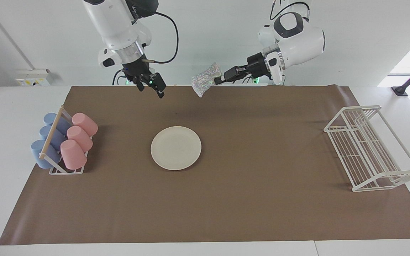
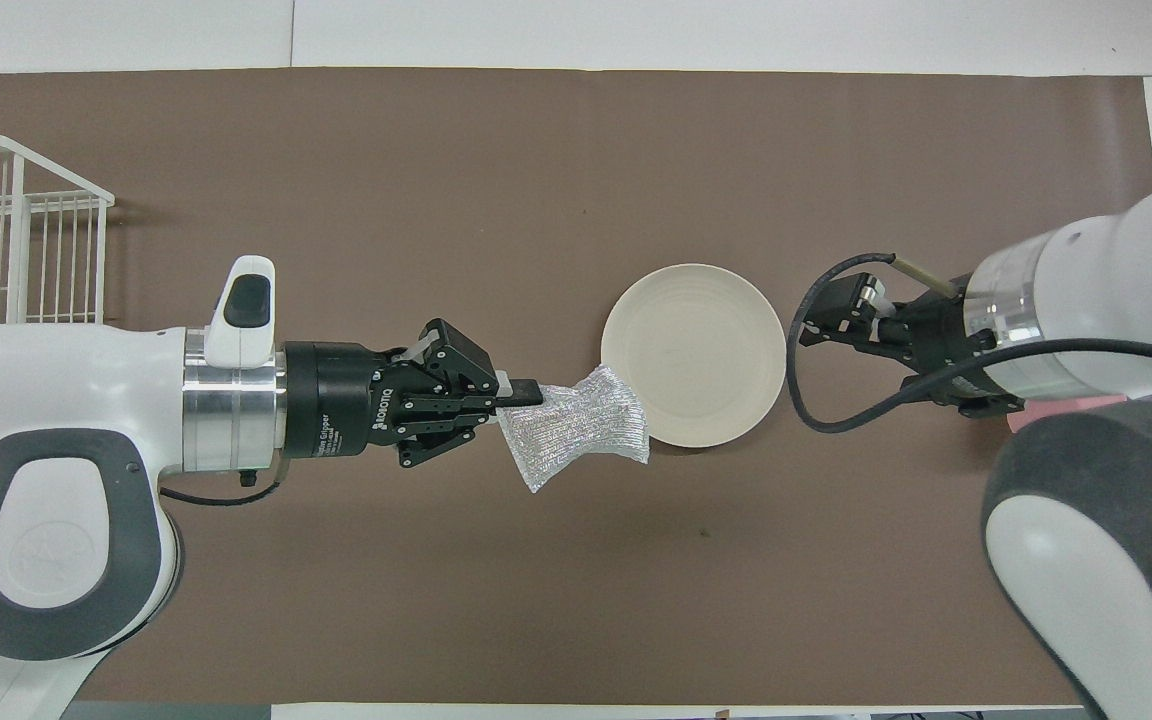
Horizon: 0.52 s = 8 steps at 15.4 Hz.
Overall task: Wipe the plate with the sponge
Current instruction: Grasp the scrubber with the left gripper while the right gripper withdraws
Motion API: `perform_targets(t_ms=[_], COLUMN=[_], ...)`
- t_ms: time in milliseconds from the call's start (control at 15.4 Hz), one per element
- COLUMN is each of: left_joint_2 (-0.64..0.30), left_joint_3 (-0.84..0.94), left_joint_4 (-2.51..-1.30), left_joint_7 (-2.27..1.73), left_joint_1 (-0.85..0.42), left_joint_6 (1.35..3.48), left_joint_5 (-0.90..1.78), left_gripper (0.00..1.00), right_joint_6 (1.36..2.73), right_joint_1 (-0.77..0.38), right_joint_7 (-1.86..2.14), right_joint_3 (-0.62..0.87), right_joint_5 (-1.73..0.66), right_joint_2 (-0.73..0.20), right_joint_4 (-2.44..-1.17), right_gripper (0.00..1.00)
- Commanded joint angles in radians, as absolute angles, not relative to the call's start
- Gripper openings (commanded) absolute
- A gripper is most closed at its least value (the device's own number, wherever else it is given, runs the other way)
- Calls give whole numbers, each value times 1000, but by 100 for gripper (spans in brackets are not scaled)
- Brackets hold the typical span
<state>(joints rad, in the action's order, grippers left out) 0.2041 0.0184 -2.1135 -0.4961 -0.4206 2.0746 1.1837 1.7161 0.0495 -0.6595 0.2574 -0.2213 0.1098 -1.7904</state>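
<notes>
Left end effector (image 1: 219, 79) is up in the air, clamped on the sponge (image 1: 206, 84), which dangles over the brown mat (image 1: 247, 206) just beside the plate (image 1: 175, 148). The plate lies bare at the middle of the tabletop (image 1: 2, 135). Right end effector (image 1: 151, 87) hangs above the mat with fingers spread, gripping nothing. Pink cups (image 1: 78, 140) and blue cups (image 1: 57, 137) fill the cup holder (image 1: 53, 170); the white wire rack (image 1: 370, 149) holds nothing.

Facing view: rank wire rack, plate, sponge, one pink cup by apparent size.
1. wire rack, largest.
2. plate.
3 and 4. pink cup and sponge look alike; the sponge is held in the air by the left gripper, so its distance from the camera differs and I will not rank them.
</notes>
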Motion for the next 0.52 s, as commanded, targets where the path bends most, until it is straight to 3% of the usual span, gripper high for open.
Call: perform_targets(t_ms=[0, 455], left_joint_2=[235, 238], left_joint_3=[21, 21], left_joint_4=[-2144, -2141], left_joint_7=[-515, -496], left_joint_1=[-364, -233], left_joint_6=[2030, 1813], left_joint_5=[1122, 901], left_gripper=[0, 0], right_joint_6=[1726, 1799], right_joint_1=[103, 181], right_joint_7=[-447, -118], right_joint_3=[270, 267], right_joint_5=[-187, -100], right_joint_2=[129, 112], right_joint_4=[-1827, -1821], right_gripper=[100, 100])
